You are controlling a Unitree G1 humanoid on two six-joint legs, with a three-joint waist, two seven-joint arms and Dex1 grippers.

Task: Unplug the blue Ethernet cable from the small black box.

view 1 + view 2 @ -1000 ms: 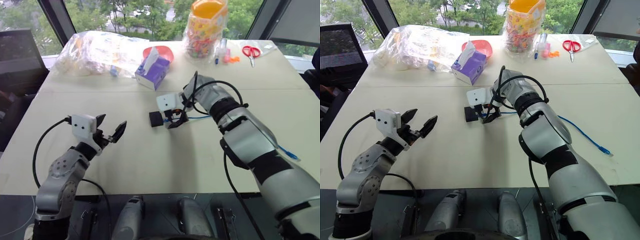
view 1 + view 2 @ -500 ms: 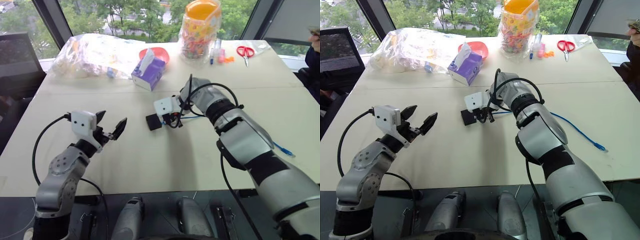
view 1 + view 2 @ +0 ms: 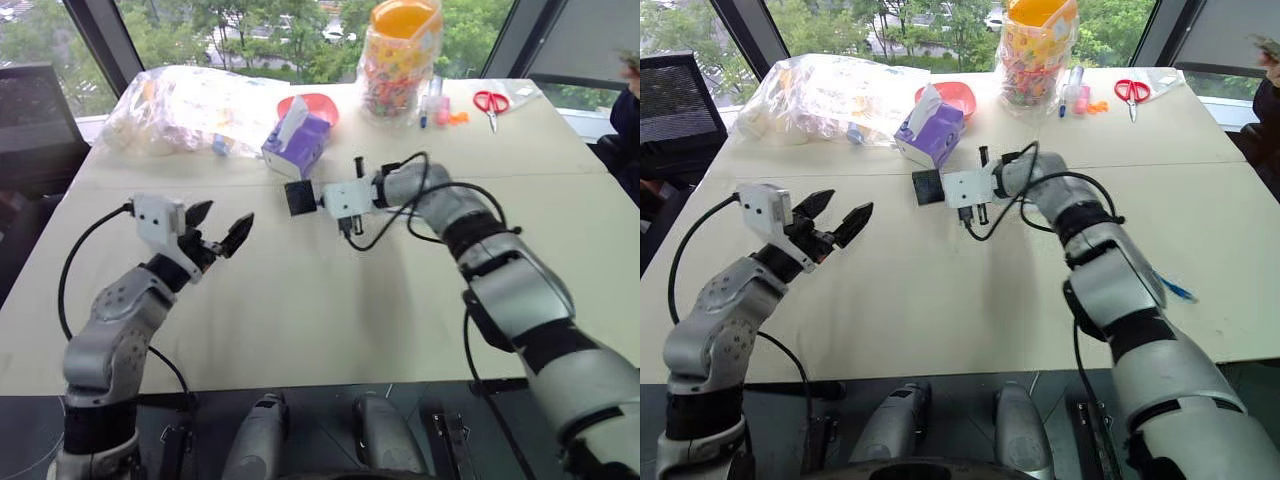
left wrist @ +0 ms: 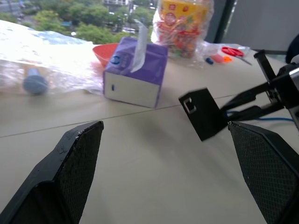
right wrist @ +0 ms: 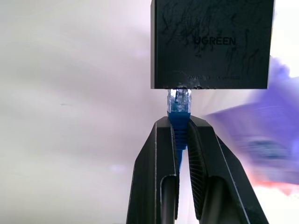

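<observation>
left eye view — beige table [image 3: 300, 300] by windows [image 3: 300, 30], left gripper [image 3: 219, 226] wide, right gripper [image 5: 179, 140] pinching blue ethernet cable [image 5: 179, 122]

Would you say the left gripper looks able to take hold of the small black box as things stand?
Probably yes. The left gripper is open and faces the small black box, which hangs above the table from the blue Ethernet cable pinched in the right gripper. Nothing lies between them.

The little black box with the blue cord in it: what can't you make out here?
- small black box, right wrist view: its top is cut off by the picture's edge.
- blue Ethernet cable: the right gripper clamps its boot and hides the cord behind.
- purple tissue box: blurred.
</observation>
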